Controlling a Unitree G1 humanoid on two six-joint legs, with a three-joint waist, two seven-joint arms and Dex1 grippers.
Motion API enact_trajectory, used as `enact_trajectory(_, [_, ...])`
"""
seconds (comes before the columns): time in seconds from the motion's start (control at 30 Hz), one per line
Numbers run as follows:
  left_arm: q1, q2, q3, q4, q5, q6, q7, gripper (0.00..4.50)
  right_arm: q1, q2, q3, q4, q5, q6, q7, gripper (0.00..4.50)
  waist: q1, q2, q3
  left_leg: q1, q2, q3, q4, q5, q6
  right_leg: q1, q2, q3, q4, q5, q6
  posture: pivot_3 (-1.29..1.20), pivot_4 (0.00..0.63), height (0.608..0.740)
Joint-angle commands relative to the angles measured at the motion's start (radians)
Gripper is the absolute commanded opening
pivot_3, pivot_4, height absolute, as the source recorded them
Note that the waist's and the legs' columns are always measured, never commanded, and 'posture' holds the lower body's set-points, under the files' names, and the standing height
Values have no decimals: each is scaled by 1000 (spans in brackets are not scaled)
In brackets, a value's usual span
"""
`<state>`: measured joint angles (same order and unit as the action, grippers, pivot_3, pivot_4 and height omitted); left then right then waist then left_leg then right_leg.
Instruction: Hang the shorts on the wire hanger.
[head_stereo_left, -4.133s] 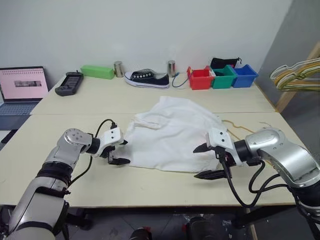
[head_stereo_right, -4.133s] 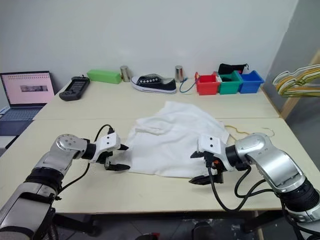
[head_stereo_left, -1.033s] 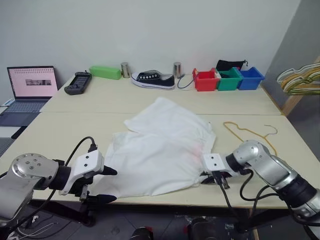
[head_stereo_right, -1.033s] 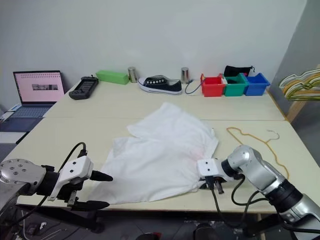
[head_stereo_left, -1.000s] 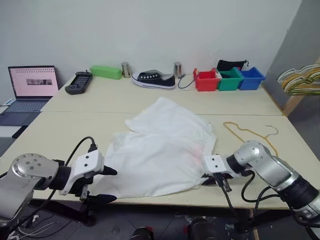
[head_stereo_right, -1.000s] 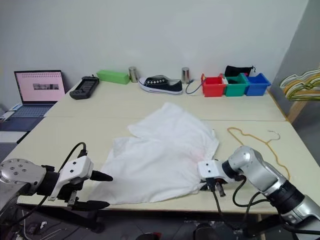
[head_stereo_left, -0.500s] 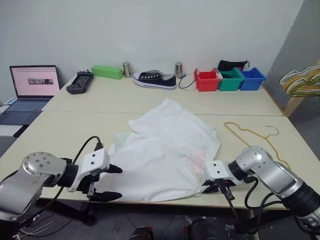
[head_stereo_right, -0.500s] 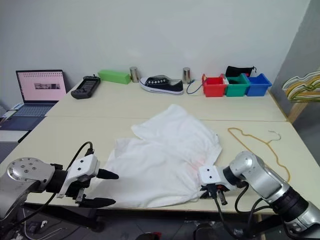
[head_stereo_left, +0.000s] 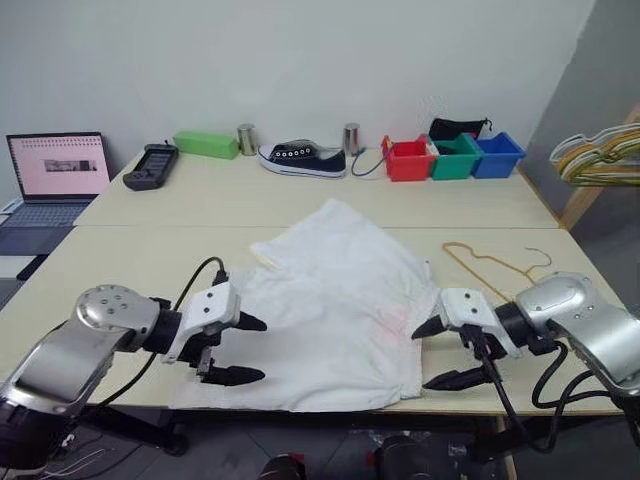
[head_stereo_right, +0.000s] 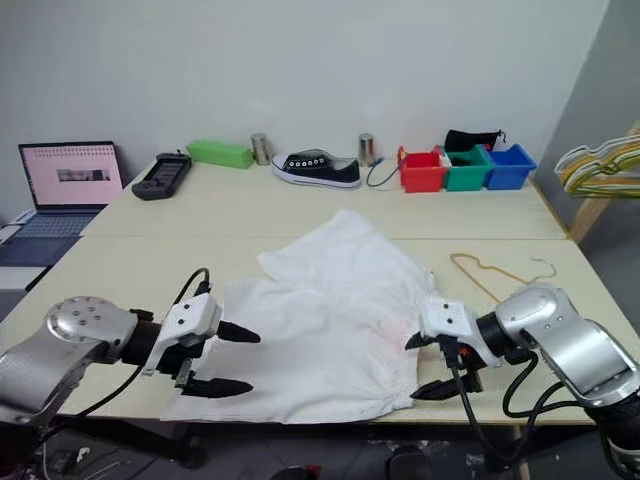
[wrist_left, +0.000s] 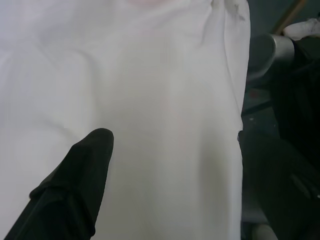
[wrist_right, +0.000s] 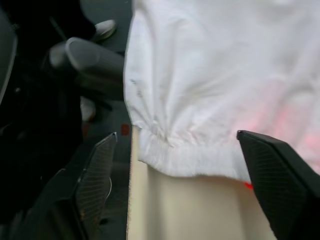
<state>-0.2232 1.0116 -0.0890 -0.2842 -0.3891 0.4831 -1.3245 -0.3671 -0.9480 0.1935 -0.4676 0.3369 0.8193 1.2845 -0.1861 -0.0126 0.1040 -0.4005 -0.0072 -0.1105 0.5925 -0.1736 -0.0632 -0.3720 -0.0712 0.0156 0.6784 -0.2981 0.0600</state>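
Over near table edge, left gripper (head_stereo_left: 240, 349) and right gripper (head_stereo_left: 448, 353) spread wide, empty, flanking shorts (head_stereo_left: 330, 310).

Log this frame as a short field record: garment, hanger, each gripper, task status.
garment: large white thin-fabric shorts spread flat on the beige table, near edge at the table's front edge
hanger: thin tan-gold wire hanger lying flat on the table beside the shorts, on the robot's right
left gripper: open, at the shorts' left edge, holding nothing
right gripper: open, at the shorts' right front corner, holding nothing
task status: shorts not yet on the hanger
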Motion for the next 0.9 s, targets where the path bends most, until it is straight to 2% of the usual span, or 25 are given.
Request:
enact_trajectory(0.03, [-102, -71, -41, -28, -19, 33, 26, 4244, -4, -17, -96, 92, -38, 65, -145, 4419, -12, -1, 0, 0, 0, 0, 0, 0, 0, 0, 0, 0, 0, 0, 0, -325, 38, 740])
enact_trajectory(0.17, [-213, -213, -101, -22, 18, 49, 124, 4244, -22, -12, -143, 246, -111, 72, -305, 4419, -36, -1, 0, -2, 0, 2, 0, 0, 0, 3, 0, 2, -1, 1, 1, -354, 40, 740])
enact_trajectory(0.3, [-367, -430, -158, 61, 68, 54, 281, 4244, -82, 8, -159, 490, -189, 16, -438, 4419, -71, -2, 0, -2, 0, 3, 1, 0, 0, 4, 0, 2, 0, 4, 8, -391, 35, 740])
enact_trajectory(0.5, [-463, -601, -204, 168, 108, 27, 355, 4244, -195, 65, -125, 792, -240, -80, -474, 4419, -157, -1, -1, 0, -1, 4, 2, 0, 1, 8, 0, 4, -2, 5, 11, -392, 37, 740])
enact_trajectory(0.6, [-464, -655, -212, 183, 106, 36, 377, 4244, -237, 94, -116, 889, -245, -90, -452, 4419, -196, -1, -1, 1, -1, 4, 2, 0, 1, 9, 1, 4, -2, 5, 12, -390, 40, 740])
enact_trajectory(0.7, [-437, -659, -227, 157, 111, 43, 376, 4244, -260, 112, -101, 964, -258, -114, -435, 4419, -228, -2, -1, 2, -1, 4, 2, 0, 1, 11, 1, 4, -1, 5, 12, -379, 44, 740])
enact_trajectory(0.9, [-403, -641, -222, 114, 101, 76, 382, 4244, -321, 151, -64, 1139, -302, -209, -428, 4419, -248, -4, 1, 14, -1, 3, 2, 0, 1, 24, 1, 3, -4, 3, 10, -356, 52, 740])
